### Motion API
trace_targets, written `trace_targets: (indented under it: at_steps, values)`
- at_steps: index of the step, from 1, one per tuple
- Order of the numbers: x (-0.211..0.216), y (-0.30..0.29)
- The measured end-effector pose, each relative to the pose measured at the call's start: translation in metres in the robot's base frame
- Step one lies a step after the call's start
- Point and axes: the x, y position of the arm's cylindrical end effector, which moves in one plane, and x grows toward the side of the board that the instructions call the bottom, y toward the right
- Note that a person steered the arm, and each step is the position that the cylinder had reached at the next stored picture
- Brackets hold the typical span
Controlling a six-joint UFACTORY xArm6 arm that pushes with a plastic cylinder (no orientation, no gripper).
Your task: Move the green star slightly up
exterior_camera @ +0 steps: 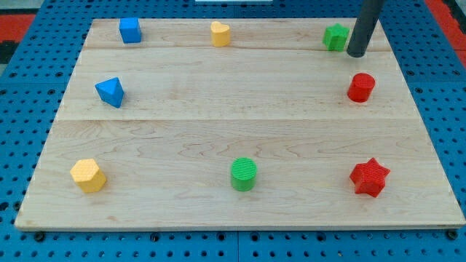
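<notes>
the tip [356,54], a plain rod without jaws, rests just right of the green star [336,37]; approach step, the next move requires getting below the star.

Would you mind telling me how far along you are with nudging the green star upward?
The green star already sits near the board's top edge, though one frame cannot show whether it has been pushed. In hand: my tip is just right of the star and slightly below it, close or touching. Left: getting beneath the star and pushing it slightly up.
</notes>
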Motion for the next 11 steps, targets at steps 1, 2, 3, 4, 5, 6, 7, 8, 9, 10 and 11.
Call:
trace_targets:
  at_steps: [1, 2, 3, 4, 5, 6, 7, 8, 9, 10, 11]
  values:
    - [0.000, -0.025]
    - [0.000, -0.029]
    - [-0.001, -0.029]
    - [-0.001, -0.029]
    - [-0.003, -0.022]
    - [-0.006, -0.012]
    - [-0.007, -0.012]
    - [-0.035, -0.012]
    - [-0.046, -0.012]
    - [-0.046, -0.012]
    - [-0.035, -0.021]
